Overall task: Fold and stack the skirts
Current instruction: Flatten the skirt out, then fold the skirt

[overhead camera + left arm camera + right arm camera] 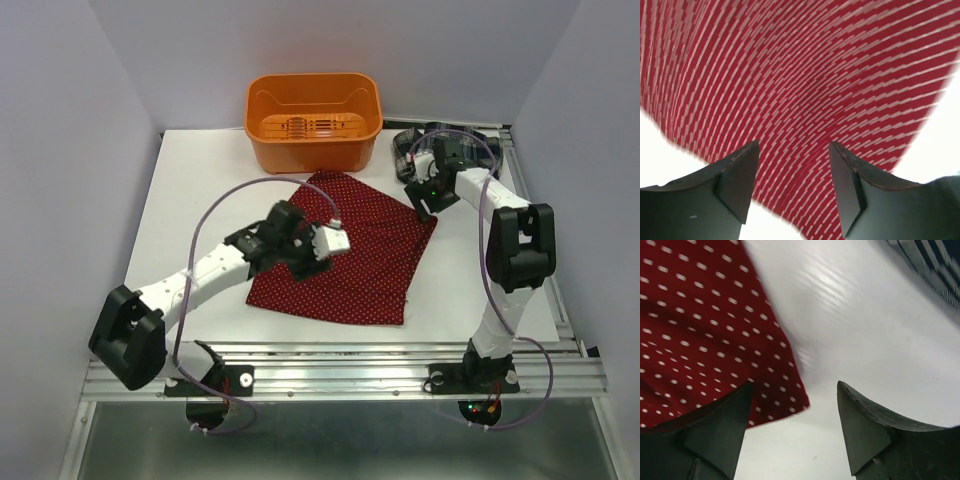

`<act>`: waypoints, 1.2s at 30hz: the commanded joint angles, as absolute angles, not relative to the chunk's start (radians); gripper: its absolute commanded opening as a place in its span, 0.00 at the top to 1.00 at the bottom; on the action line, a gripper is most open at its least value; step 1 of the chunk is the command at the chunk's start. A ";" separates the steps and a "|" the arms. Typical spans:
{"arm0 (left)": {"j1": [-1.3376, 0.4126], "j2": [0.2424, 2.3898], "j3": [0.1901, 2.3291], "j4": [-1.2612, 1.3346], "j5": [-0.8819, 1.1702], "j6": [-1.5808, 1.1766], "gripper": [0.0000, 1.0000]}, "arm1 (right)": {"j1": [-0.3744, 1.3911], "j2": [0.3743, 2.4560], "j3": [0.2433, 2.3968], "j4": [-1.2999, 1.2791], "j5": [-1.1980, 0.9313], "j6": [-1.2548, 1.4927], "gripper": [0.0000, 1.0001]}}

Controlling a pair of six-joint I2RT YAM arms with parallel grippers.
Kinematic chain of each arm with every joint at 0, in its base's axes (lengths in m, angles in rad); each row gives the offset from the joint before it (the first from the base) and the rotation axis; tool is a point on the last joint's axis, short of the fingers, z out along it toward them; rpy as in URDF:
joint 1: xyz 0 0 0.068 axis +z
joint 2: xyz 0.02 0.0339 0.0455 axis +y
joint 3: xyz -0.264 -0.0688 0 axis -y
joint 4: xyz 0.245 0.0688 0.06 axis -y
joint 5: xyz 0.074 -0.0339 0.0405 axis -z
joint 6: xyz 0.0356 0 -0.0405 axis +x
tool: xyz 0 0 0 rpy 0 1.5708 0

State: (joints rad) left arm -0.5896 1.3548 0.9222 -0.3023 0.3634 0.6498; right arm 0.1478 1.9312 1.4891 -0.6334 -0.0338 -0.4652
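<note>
Near edge: both arm bases are sitting at 6 o'clock of the white table [200,200], with the left arm [200,275] reaching in toward 1 o'clock and the right arm [505,290] rising up the right side toward 11 o'clock.

The left gripper [792,175] is hovering over the middle of the red skirt [370,265]. Its claw is standing spread and pinching nothing, with dotted cloth showing in the gap. The left wrist view is smearing, so the dots are reading as streaks.

The red skirt is lying flat around table centre as a rough diamond. Its corners are pointing to 12, 2, 5 and 8 o'clock, and the dotted side is facing up.

The right gripper [795,415] is hanging at the skirt's 2 o'clock corner. Its claw is spread too and gripping nothing. The left finger is sitting over the cloth edge, the right finger over bare table.

Farther back, the plaid skirt [405,150] is lying bunched at the table's 1 o'clock corner, partly hiding behind the right arm and apart from the red one.

The orange bin [313,140] is standing upright at 12 o'clock against the back wall, just beyond the red skirt's far corner.
</note>
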 commanded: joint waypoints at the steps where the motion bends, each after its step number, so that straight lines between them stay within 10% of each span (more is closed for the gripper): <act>1: -0.836 1.307 0.939 -0.242 0.345 0.693 0.31 | 0.040 1.917 1.539 -0.707 -0.170 -0.331 0.26; 10: -1.124 1.627 1.169 -0.173 0.361 0.611 0.33 | -0.017 1.862 1.416 -0.692 -0.212 -0.433 0.43; 36: -1.235 1.888 1.330 -0.196 0.351 0.632 0.33 | -0.057 2.034 1.443 -0.594 -0.382 -0.414 0.73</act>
State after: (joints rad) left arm -1.2102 1.8793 1.2705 -0.1997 0.3405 0.6273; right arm -0.0582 2.0090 1.4258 -0.6392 -0.3771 -0.4076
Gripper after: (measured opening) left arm 0.676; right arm 0.283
